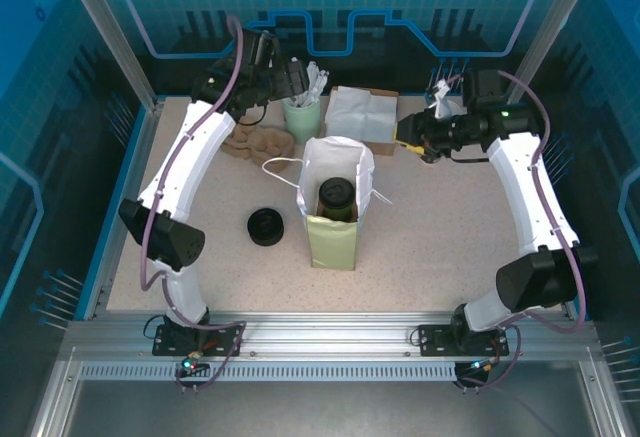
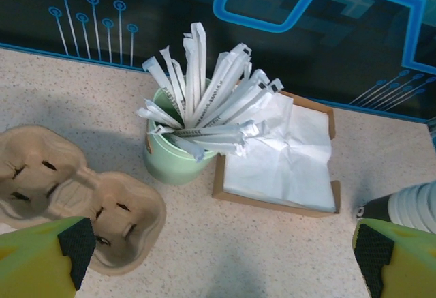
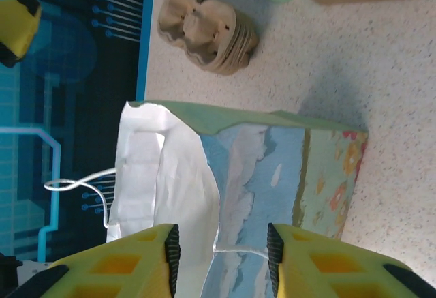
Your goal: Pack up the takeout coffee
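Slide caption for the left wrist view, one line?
Open left gripper above a green cup of wrapped straws, flanked by a cardboard napkin tray and pulp cup carriers.

The top camera hangs high behind the arm bases and looks steeply down on the whole table [image 1: 450, 247], the far wall at its top edge. The left wrist camera sits high near the back, just left of centre, facing the back wall over the cup of straws [image 2: 170, 161], the napkin box [image 2: 219, 175] and the cup carriers [image 2: 102, 209], all seen from above too. The right wrist camera is rolled sideways, close to the paper bag [image 3: 286, 168], with the carriers beyond.
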`<state>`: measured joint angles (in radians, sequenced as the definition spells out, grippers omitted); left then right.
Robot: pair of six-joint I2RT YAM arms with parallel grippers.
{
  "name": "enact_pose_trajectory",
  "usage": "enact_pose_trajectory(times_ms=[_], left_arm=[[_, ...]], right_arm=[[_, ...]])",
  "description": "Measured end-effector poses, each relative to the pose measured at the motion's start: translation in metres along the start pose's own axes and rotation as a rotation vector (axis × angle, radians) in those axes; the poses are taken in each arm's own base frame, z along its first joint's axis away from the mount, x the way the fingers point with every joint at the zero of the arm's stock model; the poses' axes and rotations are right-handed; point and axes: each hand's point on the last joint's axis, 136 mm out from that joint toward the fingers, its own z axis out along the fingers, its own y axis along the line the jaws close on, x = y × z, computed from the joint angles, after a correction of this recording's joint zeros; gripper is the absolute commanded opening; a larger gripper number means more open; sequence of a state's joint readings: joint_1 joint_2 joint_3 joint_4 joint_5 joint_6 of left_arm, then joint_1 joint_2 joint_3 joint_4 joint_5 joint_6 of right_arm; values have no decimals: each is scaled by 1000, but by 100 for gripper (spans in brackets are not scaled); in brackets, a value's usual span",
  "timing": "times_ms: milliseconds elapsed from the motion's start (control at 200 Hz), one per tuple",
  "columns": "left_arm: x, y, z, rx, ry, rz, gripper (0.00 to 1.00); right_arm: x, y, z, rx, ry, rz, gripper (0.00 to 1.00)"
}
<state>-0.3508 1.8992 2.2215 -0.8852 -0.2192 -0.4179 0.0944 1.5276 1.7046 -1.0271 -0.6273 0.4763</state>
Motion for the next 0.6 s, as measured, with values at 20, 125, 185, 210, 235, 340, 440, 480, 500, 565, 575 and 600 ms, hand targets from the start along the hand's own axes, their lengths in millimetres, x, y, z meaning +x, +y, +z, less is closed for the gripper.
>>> enact_pose_trajectory(times_ms=[20,125,185,210,235,340,440,480,500,565,575,600], left_arm=[[-1,2,3,-4,1,1,99],[0,11,16,-22,15,6,99],[-1,17,21,-34,19,12,99],[-2,20,23,-38,18,15,99],[-3,21,25,-40,13,21,99],[-8,23,34,-37,-9,41,98],[-10,19,46,-16,-18,36,96],[-9,17,51,-5,-16,24,95],[-8,16,53,-1,-14,22,94],[-7,12,61,16,-8,14,93],[-6,12,62,19,-5,13,93],[-6,11,64,21,-4,12,93]], right_arm=[[-2,0,-2,3,-7,-1,40],[-8,0,-8,15,-32,-8,40],[-10,0,-11,23,-43,-12,39],[-11,0,-12,28,-49,-15,39],[-12,1,-13,31,-55,-18,39],[-17,-1,-16,53,-88,-30,39],[-21,1,-21,62,-131,-38,39],[-23,3,-24,61,-146,-45,39],[-23,4,-25,59,-152,-49,39],[-24,7,-28,54,-170,-60,39],[-23,7,-29,53,-173,-62,39],[-23,8,-29,51,-178,-66,39]])
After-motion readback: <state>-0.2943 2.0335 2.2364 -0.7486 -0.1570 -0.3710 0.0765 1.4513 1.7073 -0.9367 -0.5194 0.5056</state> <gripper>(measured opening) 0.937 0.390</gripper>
